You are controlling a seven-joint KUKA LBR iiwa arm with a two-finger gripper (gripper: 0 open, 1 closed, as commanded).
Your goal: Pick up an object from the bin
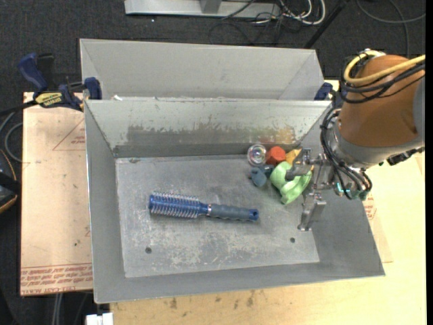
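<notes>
My gripper (308, 217) hangs over the right side of the bin floor, its metal fingers pointing down with nothing seen between them. Just up and left of it lies a light green curved toy (287, 181). Beside that sit a small blue-grey piece (258, 177), an orange-red ball (275, 155), a yellow-orange bit (293, 156) and a clear shiny round thing (256, 155). A blue hairbrush (201, 209) lies flat in the middle of the bin, bristles to the left, handle towards the gripper.
The small things cluster in the bin's back right corner against the sloped walls. The arm with its orange cover and cables reaches in over the right rim. Bare floor stretches to the left and front of the brush.
</notes>
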